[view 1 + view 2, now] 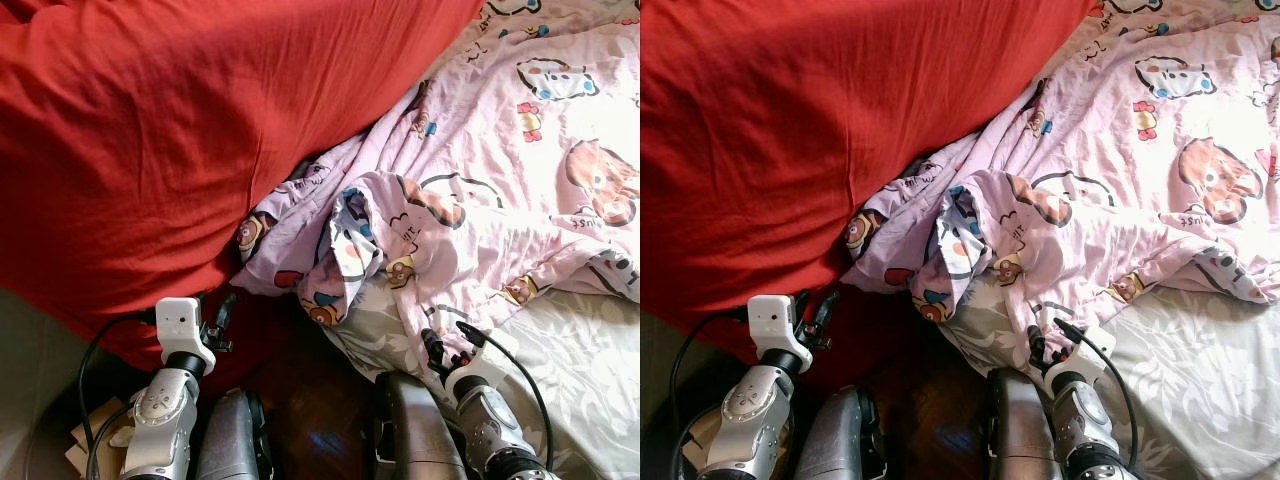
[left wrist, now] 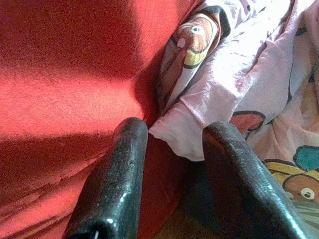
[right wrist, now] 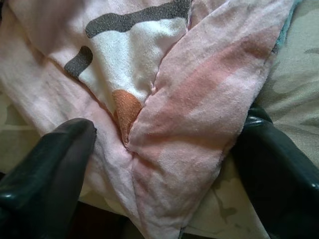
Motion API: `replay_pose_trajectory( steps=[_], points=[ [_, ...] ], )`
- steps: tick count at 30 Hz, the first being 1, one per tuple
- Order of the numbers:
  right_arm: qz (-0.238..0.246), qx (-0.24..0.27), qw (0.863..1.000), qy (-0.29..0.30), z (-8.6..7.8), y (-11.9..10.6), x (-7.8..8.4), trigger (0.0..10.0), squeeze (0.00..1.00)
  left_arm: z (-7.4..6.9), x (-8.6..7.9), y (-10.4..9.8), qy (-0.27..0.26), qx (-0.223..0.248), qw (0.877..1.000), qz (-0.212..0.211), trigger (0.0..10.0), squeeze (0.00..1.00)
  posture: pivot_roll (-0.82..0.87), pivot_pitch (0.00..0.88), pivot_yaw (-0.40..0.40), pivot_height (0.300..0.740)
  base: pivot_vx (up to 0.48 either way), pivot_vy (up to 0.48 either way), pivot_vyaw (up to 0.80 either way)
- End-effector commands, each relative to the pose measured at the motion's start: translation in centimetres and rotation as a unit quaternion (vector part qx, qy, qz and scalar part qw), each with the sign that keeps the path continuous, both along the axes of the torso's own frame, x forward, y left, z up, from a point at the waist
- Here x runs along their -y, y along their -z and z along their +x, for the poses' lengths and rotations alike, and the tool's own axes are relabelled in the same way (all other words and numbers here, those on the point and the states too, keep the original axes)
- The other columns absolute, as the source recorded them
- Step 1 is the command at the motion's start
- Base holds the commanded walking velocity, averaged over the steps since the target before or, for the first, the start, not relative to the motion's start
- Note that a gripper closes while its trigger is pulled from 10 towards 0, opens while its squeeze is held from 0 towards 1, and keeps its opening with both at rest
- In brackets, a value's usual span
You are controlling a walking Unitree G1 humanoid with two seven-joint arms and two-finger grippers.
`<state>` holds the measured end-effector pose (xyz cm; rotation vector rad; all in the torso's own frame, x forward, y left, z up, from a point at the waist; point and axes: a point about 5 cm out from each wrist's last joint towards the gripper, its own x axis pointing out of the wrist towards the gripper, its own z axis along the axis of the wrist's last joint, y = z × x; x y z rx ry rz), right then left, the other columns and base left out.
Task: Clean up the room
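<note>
- Pink quilt [image 1: 480,190] at frame right — soft, light, floppy; best pinched at its bunched lower edge.
- Right gripper [image 3: 164,164] straddles that fold, jaws apart.
- Left gripper [image 2: 174,164] — jaws apart beside the red cover [image 1: 170,130].

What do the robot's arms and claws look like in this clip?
Both arms are silver metal with rounded joint housings. Each wrist carries a white boxy camera block, and a black cable loops off each arm. The left claw and right claw each have two long, glossy black fingers.
</note>
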<state>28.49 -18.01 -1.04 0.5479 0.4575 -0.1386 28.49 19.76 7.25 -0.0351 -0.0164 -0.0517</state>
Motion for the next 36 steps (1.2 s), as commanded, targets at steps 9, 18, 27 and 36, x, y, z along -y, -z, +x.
replay_pose_trajectory(
  steps=[9, 18, 27, 36],
  points=[
    [0.022, -0.035, 0.998, -0.037, -1.5, 1.6, -1.6, 0.0, 0.0, -0.6, -0.3, 0.5, -0.005, -0.009, 1.0, 0.001, 10.0, 0.0, 0.05, 0.285, 0.002, 0.602, 0.0, 0.0, 0.0],
    [0.017, -0.03, 0.999, -0.026, -1.5, 1.6, -1.0, 0.0, 0.0, -0.5, -0.5, 0.5, -0.009, -0.01, 1.0, 0.002, 10.0, 0.0, 0.05, 0.286, -0.001, 0.602, 0.0, 0.0, 0.0],
    [-0.006, -0.02, 1.0, -0.023, -1.3, 1.3, -0.4, 0.0, 0.0, -0.3, -0.7, 0.3, -0.014, -0.007, 1.0, 0.003, 10.0, 0.0, 0.05, 0.287, -0.005, 0.602, 0.0, 0.0, 0.0],
    [-0.027, 0.005, 0.999, -0.03, -0.6, 0.6, -0.3, 0.0, 0.0, -0.2, -0.6, 0.3, -0.013, -0.007, 1.0, 0.003, 10.0, 0.0, 0.05, 0.287, -0.004, 0.602, 0.0, 0.0, 0.0]
  ],
)
